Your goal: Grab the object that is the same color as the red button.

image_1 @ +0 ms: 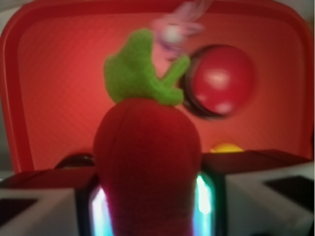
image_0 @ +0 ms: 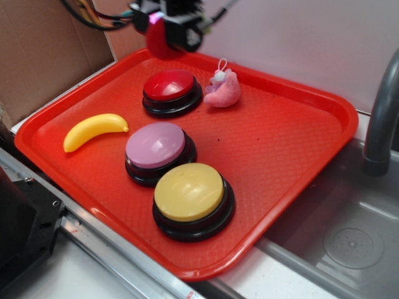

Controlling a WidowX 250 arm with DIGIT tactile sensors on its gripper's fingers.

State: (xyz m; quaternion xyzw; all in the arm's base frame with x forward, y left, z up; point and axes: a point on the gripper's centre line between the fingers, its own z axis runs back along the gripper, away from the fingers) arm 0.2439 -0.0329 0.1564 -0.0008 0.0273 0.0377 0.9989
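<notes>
Red tray holds banana, pink toy — pink button; yellow button.

White wall at 12 o'clock, brown cardboard at 10, grey sink basin and faucet at 3–4.

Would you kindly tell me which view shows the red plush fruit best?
The wrist view: the red plush fruit fills the frame, green leaf visible, between the pincer sides. The exterior view shows only a red patch beneath the pincer.
</notes>
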